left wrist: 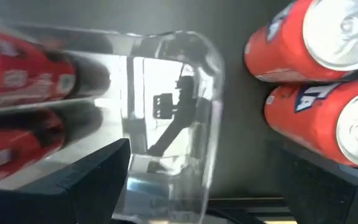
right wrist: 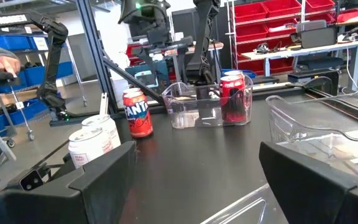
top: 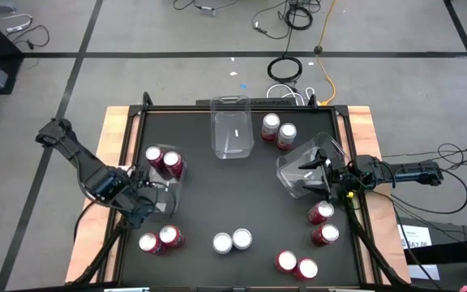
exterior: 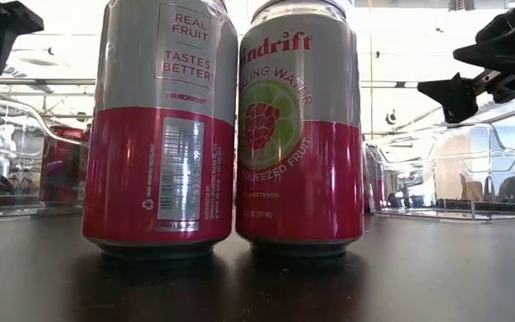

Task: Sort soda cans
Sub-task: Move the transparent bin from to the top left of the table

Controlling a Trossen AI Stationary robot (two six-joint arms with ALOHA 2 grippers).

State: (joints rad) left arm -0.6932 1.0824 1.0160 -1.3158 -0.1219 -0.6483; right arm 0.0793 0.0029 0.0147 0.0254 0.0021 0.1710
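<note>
The left tool (top: 148, 199) hangs with its fingers spread wide at the wall of a clear bin (top: 171, 188) holding two red cans (top: 163, 161). The right tool (top: 319, 172), fingers also apart, is held level above another clear bin (top: 289, 166). The remaining cans (top: 232, 241) stand in pairs around the dark surface (top: 242, 195).

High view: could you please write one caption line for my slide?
Two dark arms flank a black table holding clear rectangular plastic bins and paired red-bodied and silver-bodied soda cans.

Red soda cans (top: 162, 161) (silver tops), black table (top: 217, 195)
</note>
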